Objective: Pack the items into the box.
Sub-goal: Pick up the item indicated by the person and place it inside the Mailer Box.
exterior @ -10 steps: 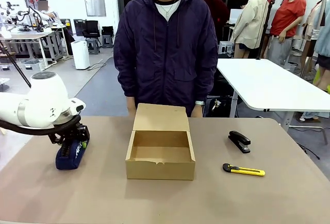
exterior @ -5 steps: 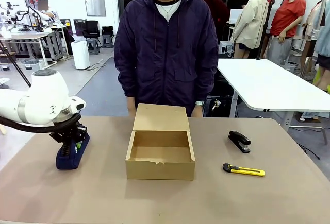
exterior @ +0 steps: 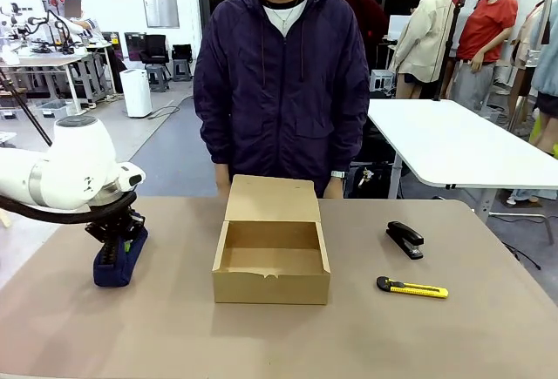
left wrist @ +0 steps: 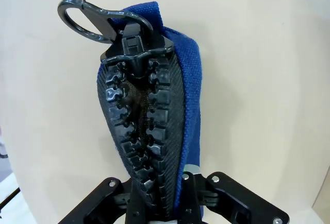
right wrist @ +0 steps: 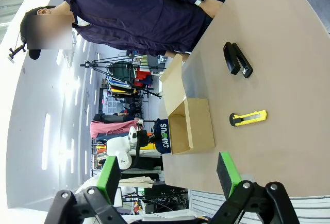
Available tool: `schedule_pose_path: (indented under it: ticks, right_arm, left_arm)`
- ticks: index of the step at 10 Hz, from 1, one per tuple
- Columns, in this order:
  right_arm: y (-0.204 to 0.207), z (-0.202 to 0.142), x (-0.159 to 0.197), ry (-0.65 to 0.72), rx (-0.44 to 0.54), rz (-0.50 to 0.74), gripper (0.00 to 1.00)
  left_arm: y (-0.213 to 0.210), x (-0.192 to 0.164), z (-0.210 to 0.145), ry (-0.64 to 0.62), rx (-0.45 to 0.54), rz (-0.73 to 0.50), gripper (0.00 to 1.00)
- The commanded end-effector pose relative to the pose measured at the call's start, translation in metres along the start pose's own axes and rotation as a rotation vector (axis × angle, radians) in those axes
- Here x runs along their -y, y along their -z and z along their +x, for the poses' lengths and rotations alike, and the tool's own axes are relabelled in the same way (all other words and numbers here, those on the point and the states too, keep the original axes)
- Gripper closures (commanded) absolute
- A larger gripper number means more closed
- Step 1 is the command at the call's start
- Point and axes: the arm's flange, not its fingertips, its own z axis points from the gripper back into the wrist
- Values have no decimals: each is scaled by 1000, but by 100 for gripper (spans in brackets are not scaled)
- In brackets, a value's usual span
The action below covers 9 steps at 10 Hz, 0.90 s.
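Note:
The navy blue pouch (exterior: 116,264) stands on edge at the table's left, and my left gripper (exterior: 122,241) is shut on its top from above. In the left wrist view the pouch's zipper (left wrist: 147,126) runs up from between the jaws of the left gripper (left wrist: 164,201), with a metal clip (left wrist: 85,19) at the far end. The open brown box (exterior: 271,290) sits mid-table, its flap lid raised toward the person. To its right lie the black stapler (exterior: 405,240) and the yellow-and-black knife (exterior: 411,288). My right gripper (right wrist: 167,175) is open and holds nothing; it looks from afar at the box (right wrist: 196,126), stapler (right wrist: 237,59), knife (right wrist: 248,117) and pouch (right wrist: 162,135).
A person in a dark jacket (exterior: 281,83) stands at the far edge right behind the box, hands on either side of the lid. A white table (exterior: 453,144) stands behind on the right. Bare tabletop lies between the pouch and the box and along the near edge.
My left gripper's jaws have come together on the pouch, squeezing its top. The pouch has shifted slightly left. Box, stapler, knife and person have not moved.

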Motion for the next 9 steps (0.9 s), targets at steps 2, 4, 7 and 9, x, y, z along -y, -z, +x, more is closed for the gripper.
schedule_pose_path:
  ticks: [2, 4, 7, 9]
  right_arm:
    - [-1, 3, -2, -15, 7, 19, 0]
    - [-1, 3, -2, -15, 7, 19, 0]
    - [-1, 3, -2, -15, 7, 19, 0]
    - [-1, 3, -2, -15, 7, 19, 0]
  left_arm:
    - [-29, -6, -8, -91, -26, 14, 100]
    - [-136, -23, -36, -167, -11, -33, 100]
    - [-254, -32, -103, -136, 26, -93, 100]
    - [-287, -36, -127, -125, 72, -95, 100]
